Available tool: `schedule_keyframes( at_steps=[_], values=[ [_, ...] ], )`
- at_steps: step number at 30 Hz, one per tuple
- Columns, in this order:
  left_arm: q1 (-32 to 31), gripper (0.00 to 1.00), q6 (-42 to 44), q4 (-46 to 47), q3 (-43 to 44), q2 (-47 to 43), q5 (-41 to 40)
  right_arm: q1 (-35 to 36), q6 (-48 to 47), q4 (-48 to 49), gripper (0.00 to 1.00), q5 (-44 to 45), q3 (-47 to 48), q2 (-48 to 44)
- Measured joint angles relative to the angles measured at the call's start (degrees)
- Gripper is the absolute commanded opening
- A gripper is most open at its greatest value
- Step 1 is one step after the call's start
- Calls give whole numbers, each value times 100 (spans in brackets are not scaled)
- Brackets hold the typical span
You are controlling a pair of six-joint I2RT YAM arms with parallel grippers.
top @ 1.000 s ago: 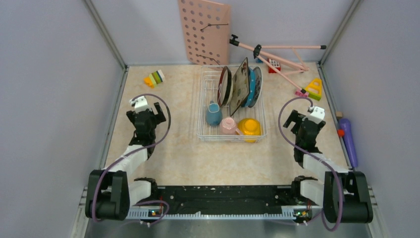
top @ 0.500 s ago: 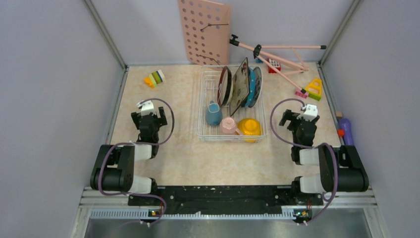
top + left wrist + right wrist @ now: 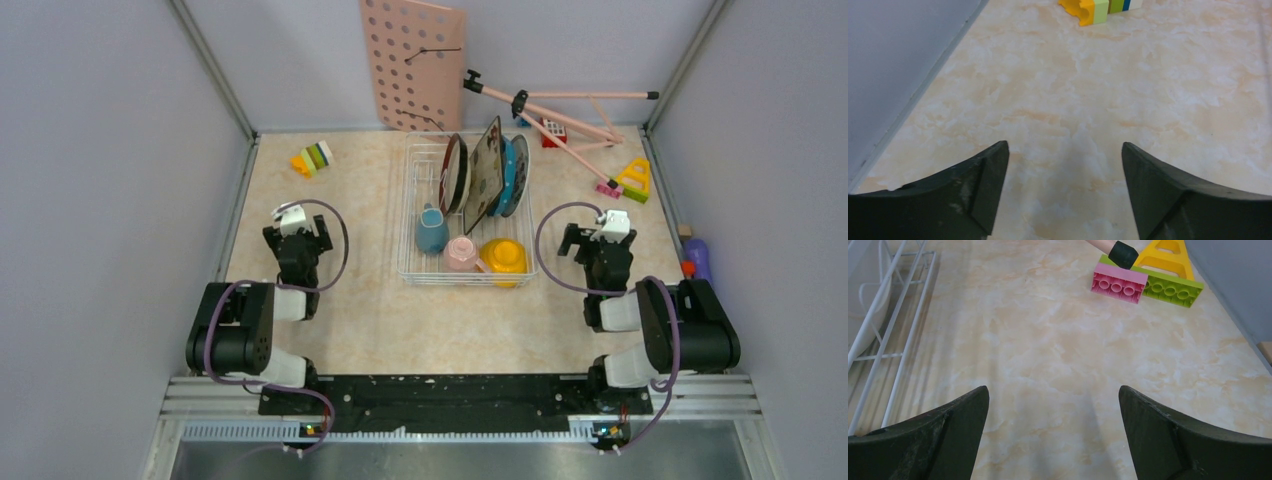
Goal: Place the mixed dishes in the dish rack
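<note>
The dish rack (image 3: 424, 176), a white wire basket, stands at the middle of the table. In its back half, upright, are a brown-rimmed plate (image 3: 455, 172), a square black-rimmed plate (image 3: 486, 175), a teal dotted plate (image 3: 509, 176) and a white plate (image 3: 521, 172). The front half holds a teal mug (image 3: 431, 231), a pink mug (image 3: 461, 254) and a yellow bowl (image 3: 503, 256). My left gripper (image 3: 297, 230) (image 3: 1064, 150) hangs open over bare table left of the rack. To the rack's right, my right gripper (image 3: 598, 240) (image 3: 1053, 390) is open too and holds nothing.
A pink pegboard (image 3: 412, 62) leans on the back wall beside a pink folding stand (image 3: 560, 110). Toy blocks (image 3: 312, 158) (image 3: 1098, 6) lie far left. Pink and green bricks (image 3: 630, 182) (image 3: 1119, 284) lie far right. A purple object (image 3: 699, 262) lies by the right wall. The rack's wire edge (image 3: 898, 315) borders the right wrist view.
Both arms have moved their elbows forward, toward the table. The right gripper has shifted a little left, toward the rack. The dishes have not moved.
</note>
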Motion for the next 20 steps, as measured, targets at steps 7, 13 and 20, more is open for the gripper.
schedule_keyframes(
  at_steps=[7,13,20],
  values=[
    [0,99,7,299,-120,92,94,0,-4,0,99,0,0,0],
    [0,99,7,413,-120,94,131,0,-37,0,99,0,0,0],
    [0,99,7,420,-120,94,133,0,-39,0,99,0,0,0]
  ],
)
